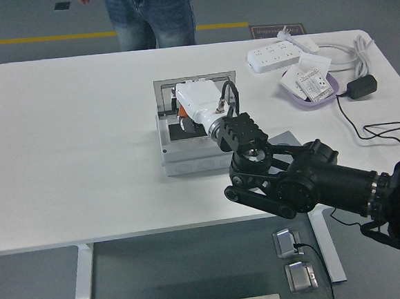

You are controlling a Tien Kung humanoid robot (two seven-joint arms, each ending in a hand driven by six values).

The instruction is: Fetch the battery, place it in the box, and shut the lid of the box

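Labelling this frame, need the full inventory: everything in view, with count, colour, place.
box: 1, grey, table centre, lid open and raised at the back
table: 1, white
power strip: 1, white, far right
cable: 1, white, coiled at far right edge
tray: 1, lilac, right of the box, holding white socket parts
adapter: 1, black, right edge, with black cord trailing toward the near edge
person: 1, blue jeans, standing at far side
right hand: 1, white with orange and black parts, over the open box; whether it holds anything is hidden
right arm: 1, black, from lower right
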